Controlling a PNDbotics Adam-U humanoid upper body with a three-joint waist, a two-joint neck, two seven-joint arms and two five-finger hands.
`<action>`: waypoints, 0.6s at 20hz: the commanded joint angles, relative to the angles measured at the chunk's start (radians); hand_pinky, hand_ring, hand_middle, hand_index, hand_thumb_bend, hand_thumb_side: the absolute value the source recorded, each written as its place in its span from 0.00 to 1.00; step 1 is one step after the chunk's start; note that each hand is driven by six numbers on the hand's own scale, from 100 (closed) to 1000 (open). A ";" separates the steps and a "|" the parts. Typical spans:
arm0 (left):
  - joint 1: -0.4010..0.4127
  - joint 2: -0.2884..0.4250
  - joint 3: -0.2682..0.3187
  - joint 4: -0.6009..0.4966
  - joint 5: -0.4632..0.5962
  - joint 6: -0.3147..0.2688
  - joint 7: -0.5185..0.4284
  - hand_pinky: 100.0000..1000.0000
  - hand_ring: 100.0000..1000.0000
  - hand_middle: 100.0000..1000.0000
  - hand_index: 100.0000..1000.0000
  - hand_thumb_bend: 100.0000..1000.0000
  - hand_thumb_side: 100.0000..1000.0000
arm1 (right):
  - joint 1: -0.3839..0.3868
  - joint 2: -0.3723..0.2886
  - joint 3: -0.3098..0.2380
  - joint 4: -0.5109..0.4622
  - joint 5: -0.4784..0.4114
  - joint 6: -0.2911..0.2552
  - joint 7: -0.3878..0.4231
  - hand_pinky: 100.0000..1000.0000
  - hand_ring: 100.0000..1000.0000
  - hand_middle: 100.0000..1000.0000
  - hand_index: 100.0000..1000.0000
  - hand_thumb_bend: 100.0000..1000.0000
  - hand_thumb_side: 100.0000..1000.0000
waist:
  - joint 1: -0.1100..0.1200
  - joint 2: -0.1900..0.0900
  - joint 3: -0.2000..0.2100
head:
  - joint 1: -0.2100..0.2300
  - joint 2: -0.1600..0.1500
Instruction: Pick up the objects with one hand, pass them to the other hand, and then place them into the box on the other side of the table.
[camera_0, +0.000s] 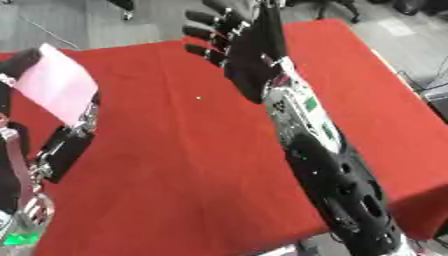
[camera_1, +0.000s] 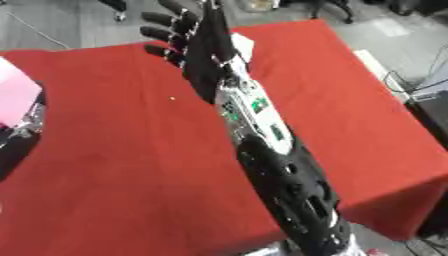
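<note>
Red cloth (camera_0: 175, 165) spread over the table, askew in both views. Right hand (camera_0: 229, 37) raised high over the far middle of the cloth, palm edge-on, fingers straight and spread — released, grasping nothing. Just behind that hand in the right eye view, a glimpse of something white (camera_1: 243, 44); too little showing to say what. At the left edge, the left hand (camera_0: 19, 62), dark and mostly hidden, holding up a pale pink block-shaped object (camera_0: 54, 82) — tilted, lifted off the cloth. Exact curl of the fingers behind the pink object not plainly visible, yet clearly carried by that hand rather than lying on anything. A tiny pale speck (camera_0: 199, 98) on the cloth between the arms, too small to identify. No box visible anywhere in either view, so presumably off past the right side of the table. Judged from all this: pick-up done, hand-over about to happen, with the receiving hand opened and waiting but well apart from the pink object. Next move, by that reading: bringing the two hands together over the middle of the cloth, presenting a free edge of the pink object to the open fingers, closing there before letting go on the left. Main risk — a solid block slipping during the exchange.
</note>
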 joint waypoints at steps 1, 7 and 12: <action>0.018 0.047 0.078 -0.030 0.012 0.160 0.100 0.52 0.39 0.35 0.39 0.01 0.04 | 0.009 -0.025 -0.048 -0.062 0.055 -0.071 -0.044 0.80 0.78 0.69 0.92 0.00 1.00 | 0.010 -0.019 -0.002 | 0.111 -0.002; 0.146 0.265 0.280 -0.057 0.222 0.413 -0.038 0.58 0.44 0.38 0.42 0.15 0.01 | 0.145 -0.092 -0.109 -0.040 0.279 -0.109 0.056 0.79 0.76 0.60 0.89 0.00 1.00 | 0.035 -0.023 -0.015 | 0.404 -0.002; 0.207 0.444 0.442 0.041 0.504 0.605 -0.234 0.58 0.46 0.39 0.42 0.19 0.00 | 0.223 -0.078 -0.166 -0.004 0.448 -0.121 0.255 0.79 0.76 0.57 0.88 0.00 1.00 | 0.045 -0.024 -0.031 | 0.439 -0.002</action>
